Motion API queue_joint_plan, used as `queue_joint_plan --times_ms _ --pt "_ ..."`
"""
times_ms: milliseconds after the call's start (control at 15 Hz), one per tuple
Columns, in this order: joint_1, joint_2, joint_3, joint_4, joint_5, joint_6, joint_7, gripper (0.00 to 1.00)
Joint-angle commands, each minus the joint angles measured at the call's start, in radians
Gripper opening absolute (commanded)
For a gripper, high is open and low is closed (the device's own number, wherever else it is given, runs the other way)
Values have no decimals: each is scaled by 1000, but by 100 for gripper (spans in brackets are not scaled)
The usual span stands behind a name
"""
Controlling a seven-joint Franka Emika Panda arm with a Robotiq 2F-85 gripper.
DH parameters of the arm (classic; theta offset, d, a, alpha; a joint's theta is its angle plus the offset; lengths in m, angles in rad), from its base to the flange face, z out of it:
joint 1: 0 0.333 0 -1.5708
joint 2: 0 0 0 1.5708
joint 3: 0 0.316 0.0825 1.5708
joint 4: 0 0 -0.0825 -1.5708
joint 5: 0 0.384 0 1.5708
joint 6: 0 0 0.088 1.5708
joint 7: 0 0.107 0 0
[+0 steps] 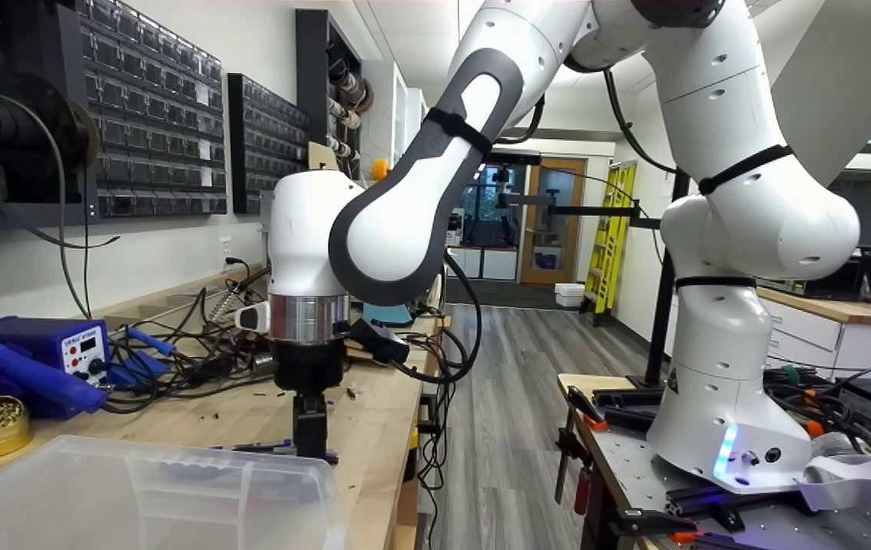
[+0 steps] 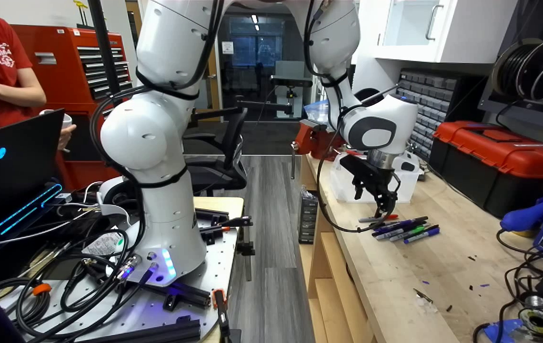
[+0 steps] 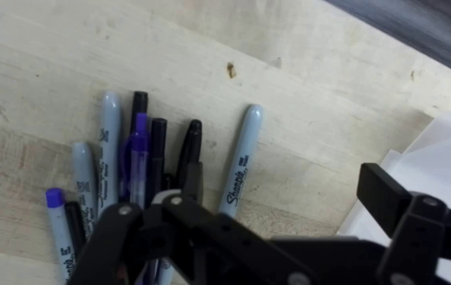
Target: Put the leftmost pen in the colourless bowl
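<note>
The bowl [image 1: 99, 481] stands on the table [image 2: 395, 281], clear and wide, its pale rim in the foreground of an exterior view. Pens [image 2: 407, 229] lie on the table just beside it. One grey pen [image 3: 245, 150] lies alone, nearest the bowl; in an exterior view its red cap [image 2: 391, 217] shows. Next out from the bowl comes the heap [image 3: 108, 166], dark, purple, green and grey pens side by side. A blue-tipped pen [image 3: 60, 233] at its outer edge lies farthest from the bowl. Which pen counts as leftmost I cannot tell.

The gripper [image 3: 287, 186] points down beside the bowl. In the wrist view its fingers [image 3: 380, 194] stand well apart, one seen against the bowl, the other over the heap, and the grey pen shows in the gap. Whether a finger touches that pen is unclear.

Behind the bowl, in an exterior view, is a red vise [image 2: 315, 138]; to one side, a toolbox [image 2: 514, 164]. A blue box [image 1: 76, 347] and cables [image 1: 206, 367] lie farther from the bowl than the heap.
</note>
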Motion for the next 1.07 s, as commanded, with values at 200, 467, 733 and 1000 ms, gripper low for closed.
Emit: queue_joint_plan --times_ms 200,467,733,1000 --pt "-27 31 31 2 3 5 42 100" --pt "-32 51 37 11 7 1 55 72" --pt "-43 60 45 12 17 1 57 46" --pt "-53 56 42 7 16 6 54 20"
